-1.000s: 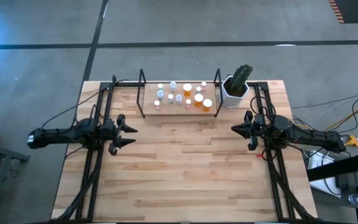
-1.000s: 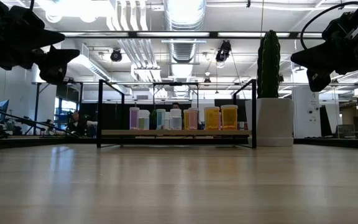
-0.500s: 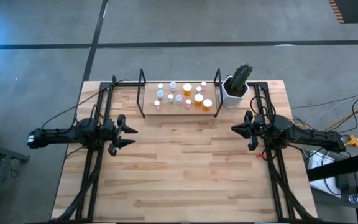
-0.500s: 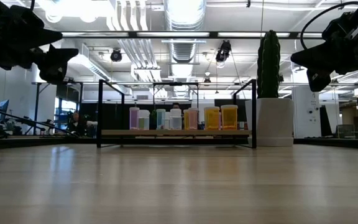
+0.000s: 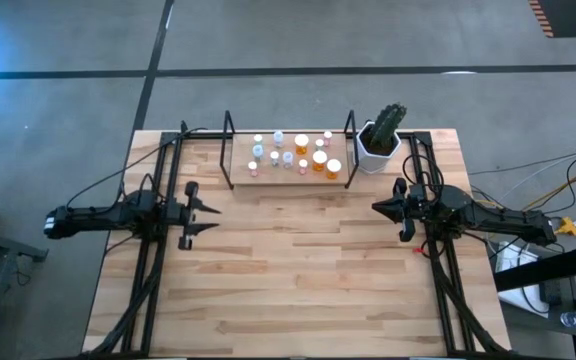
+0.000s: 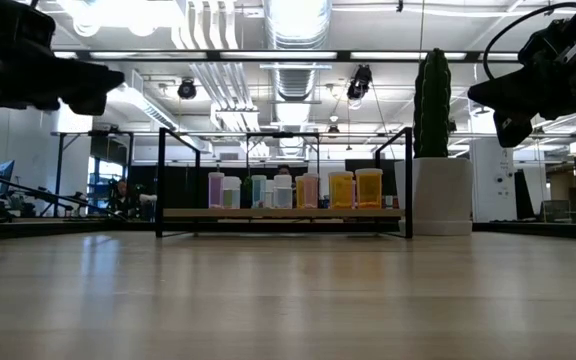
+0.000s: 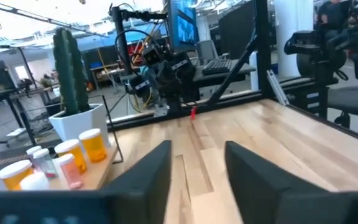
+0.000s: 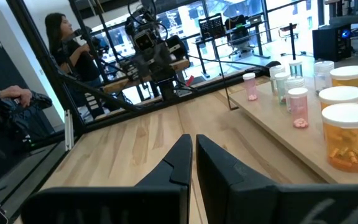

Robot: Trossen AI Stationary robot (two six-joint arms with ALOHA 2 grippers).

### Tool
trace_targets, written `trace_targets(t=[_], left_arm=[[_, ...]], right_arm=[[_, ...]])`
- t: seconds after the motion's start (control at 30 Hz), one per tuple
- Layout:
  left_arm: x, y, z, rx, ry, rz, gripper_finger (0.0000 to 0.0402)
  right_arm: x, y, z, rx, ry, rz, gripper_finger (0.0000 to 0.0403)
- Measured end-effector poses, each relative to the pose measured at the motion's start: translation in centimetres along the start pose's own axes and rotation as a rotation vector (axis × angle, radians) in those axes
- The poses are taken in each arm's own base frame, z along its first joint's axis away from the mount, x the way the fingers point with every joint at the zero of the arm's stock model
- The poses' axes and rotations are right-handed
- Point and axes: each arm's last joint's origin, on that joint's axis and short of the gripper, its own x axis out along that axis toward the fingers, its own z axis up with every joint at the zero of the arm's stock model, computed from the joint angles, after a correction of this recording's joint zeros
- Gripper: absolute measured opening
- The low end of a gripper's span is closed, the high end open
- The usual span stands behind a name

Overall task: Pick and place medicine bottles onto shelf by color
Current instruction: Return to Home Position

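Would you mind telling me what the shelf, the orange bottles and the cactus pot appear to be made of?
The shelf: a light wood board, matte, with thin black uprights that look like metal wire. The orange bottles: probably translucent plastic, since contents show through; caps opaque white. The cactus pot: smooth white, ceramic or plastic; I cannot tell which.

The table (image 5: 298, 290) lay bare across its middle and near half — open passage between the left gripper (image 5: 206, 216) and the right gripper (image 5: 380, 208), which hung well apart at either side. At the far edge the shelf (image 5: 273, 176) was crowded with medicine bottles (image 5: 301, 142), and black wire uprights (image 5: 228, 150) closed both its ends — only its front and back stood open. The cactus pot (image 5: 373, 155) stood just beside its right end.
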Motion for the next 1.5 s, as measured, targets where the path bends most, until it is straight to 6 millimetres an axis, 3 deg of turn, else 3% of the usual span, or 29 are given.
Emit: trace_targets(t=[0.23, 1.5], left_arm=[[0.0, 0.1, -0.11, 0.0, 0.016, 0.036, 0.001], [0.06, 0.18, 0.04, 0.002, 0.005, 0.054, 0.0]], right_arm=[[0.0, 0.0, 0.0, 0.0, 0.0, 0.0, 0.0013], [0.0, 0.0, 0.0, 0.0, 0.0, 0.0, 0.0013]])
